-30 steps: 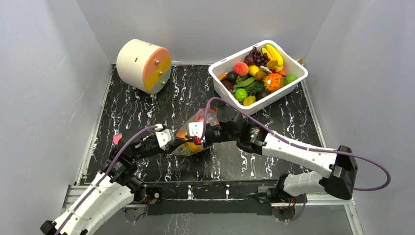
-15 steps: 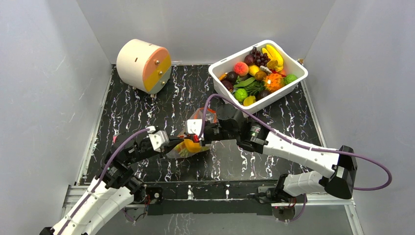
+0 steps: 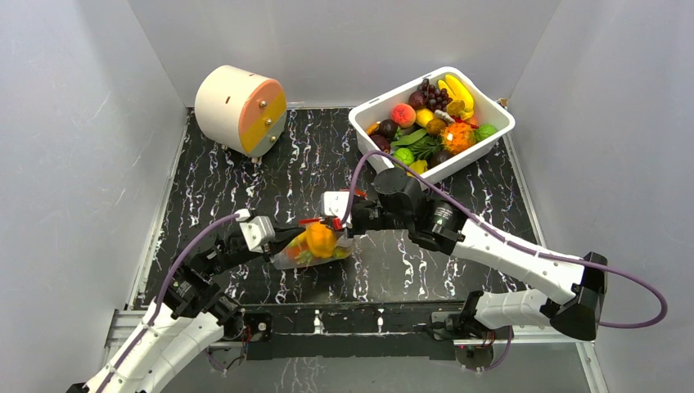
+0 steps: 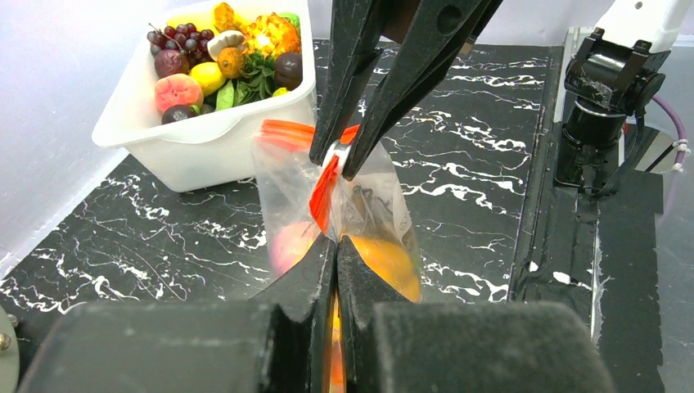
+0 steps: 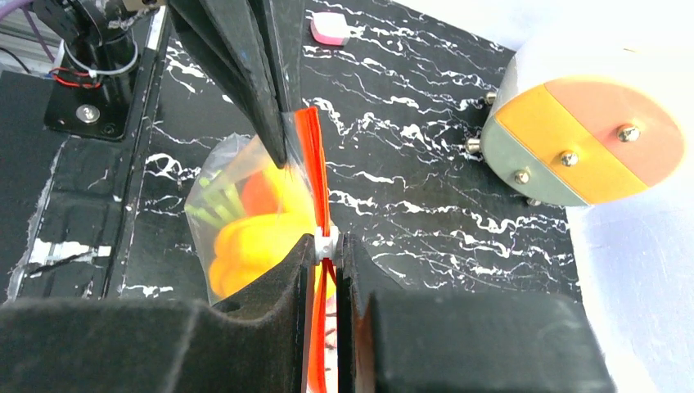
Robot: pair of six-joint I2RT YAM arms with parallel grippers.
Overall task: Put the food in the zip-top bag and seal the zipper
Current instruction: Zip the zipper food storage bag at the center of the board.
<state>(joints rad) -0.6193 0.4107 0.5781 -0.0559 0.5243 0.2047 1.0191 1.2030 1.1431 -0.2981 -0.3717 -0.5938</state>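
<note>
At the back left of the black marbled desk [image 3: 311,155] stands a cream round drum [image 3: 241,100] with an orange and peach face. A small pink and white piece [image 5: 330,26] lies on the desk near the left arm.

The left fingers [image 4: 335,244] are pressed fully together on the clear plastic of the zip-top bag [image 3: 315,250], gripping it at its left end, below the rim. The bag hangs over the near middle of the desk, between the two arms, with its lower side clear of the surface. It holds some of the food: an orange-yellow piece [image 3: 321,240], a pinkish round one [image 4: 286,246] and something green [image 5: 209,205] show through the plastic.

The zipper [image 5: 311,155] runs as an orange-red strip along the top of the bag. The right fingers [image 5: 327,244] are closed almost completely on it, pinching the strip at a small white piece. The left wrist view shows part of the rim beyond them standing apart; I cannot tell how much of it is sealed.

At the back right, well apart from the bag, the white tub [image 3: 475,151] holds the rest of the food [image 3: 434,123]: bananas, grapes, a peach, green and orange pieces.
</note>
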